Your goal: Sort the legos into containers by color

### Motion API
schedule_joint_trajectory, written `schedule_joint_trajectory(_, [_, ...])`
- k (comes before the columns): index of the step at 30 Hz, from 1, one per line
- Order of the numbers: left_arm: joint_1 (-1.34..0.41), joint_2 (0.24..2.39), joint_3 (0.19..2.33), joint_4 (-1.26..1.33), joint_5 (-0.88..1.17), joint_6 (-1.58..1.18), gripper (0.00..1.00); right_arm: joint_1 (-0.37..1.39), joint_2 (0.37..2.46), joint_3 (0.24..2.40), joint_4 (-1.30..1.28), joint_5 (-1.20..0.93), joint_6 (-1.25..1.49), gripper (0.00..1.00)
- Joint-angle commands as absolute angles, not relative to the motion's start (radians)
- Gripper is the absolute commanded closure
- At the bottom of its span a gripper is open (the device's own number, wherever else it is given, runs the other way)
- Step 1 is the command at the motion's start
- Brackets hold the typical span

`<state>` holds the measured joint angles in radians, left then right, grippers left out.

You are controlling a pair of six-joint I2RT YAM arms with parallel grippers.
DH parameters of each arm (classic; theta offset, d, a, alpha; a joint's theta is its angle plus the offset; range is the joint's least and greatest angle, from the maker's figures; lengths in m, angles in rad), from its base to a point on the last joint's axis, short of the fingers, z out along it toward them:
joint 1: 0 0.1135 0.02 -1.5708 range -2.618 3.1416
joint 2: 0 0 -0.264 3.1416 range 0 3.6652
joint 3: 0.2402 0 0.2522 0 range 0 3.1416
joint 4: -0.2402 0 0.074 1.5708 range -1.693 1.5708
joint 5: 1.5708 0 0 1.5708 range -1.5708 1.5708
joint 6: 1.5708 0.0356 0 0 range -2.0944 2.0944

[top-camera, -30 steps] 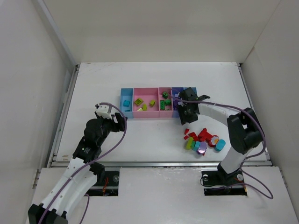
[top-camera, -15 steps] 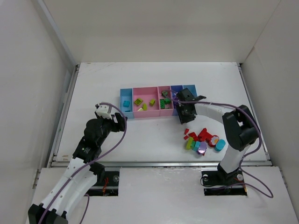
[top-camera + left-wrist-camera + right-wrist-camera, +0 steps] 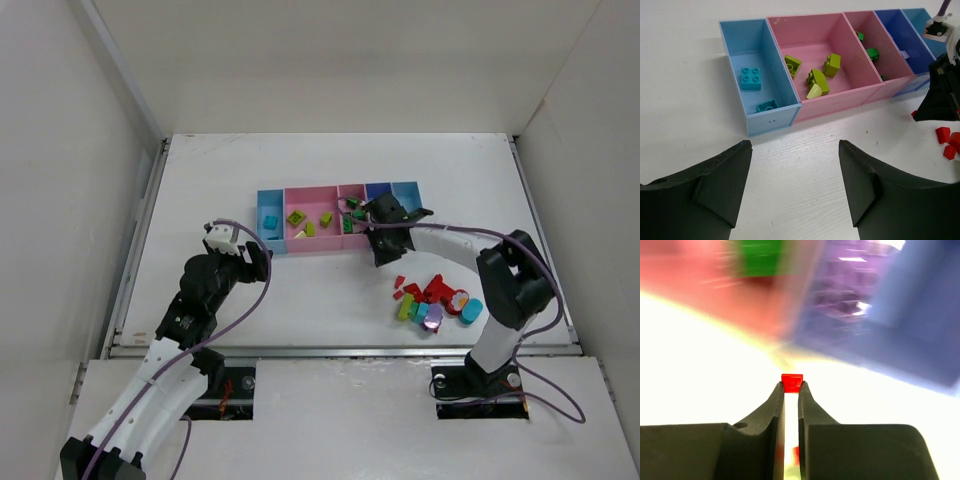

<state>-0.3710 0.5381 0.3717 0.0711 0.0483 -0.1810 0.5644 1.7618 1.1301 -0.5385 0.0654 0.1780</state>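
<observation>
Right gripper (image 3: pixel 791 388): fingers clamped on a small red brick (image 3: pixel 792 380), at centre frame in the top view, just below the row of bins (image 3: pixel 300 249). Left gripper (image 3: pixel 795 182): fingers spread, nothing between them, left of centre. Loose bricks (image 3: pixel 436 301) lie at centre right. Cyan bricks (image 3: pixel 750 78), lime bricks (image 3: pixel 817 85) and green bricks (image 3: pixel 872 53) occupy the three leftmost bins.

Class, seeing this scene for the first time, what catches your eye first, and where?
The row of pastel bins in the centre, partly filled with bricks. A bright pile of loose bricks lies at front right. The right gripper pinches a tiny red brick in its fingers near the bins.
</observation>
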Motion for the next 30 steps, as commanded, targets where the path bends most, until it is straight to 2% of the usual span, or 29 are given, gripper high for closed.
schedule_joint_trajectory(1, [-0.368,0.522,0.365,0.118,0.051,-0.181,0.33,0.614,1.631,1.147,-0.479,-0.033,0.138,1.0])
schedule_joint_trajectory(7, [-0.368,0.522,0.365,0.118,0.051,-0.181,0.33,0.55,1.508,1.161,-0.413,-0.077,0.195,1.0])
schedule_joint_trajectory(10, [-0.368,0.522,0.365,0.118,0.051,-0.181,0.33,0.482,1.499,1.196,-0.4,0.009,0.253,1.0])
schedule_joint_trajectory(14, [-0.368,0.522,0.365,0.118,0.051,-0.181,0.33,0.365,1.601,1.27,-0.46,0.095,0.262,1.0])
schedule_joint_trajectory(18, [-0.368,0.522,0.365,0.118,0.051,-0.181,0.33,0.332,1.683,1.327,-0.482,0.121,0.262,1.0])
schedule_joint_trajectory(30, [-0.359,0.512,0.365,0.118,0.051,-0.181,0.33,0.31,1.724,1.203,-0.44,0.063,0.36,1.0])
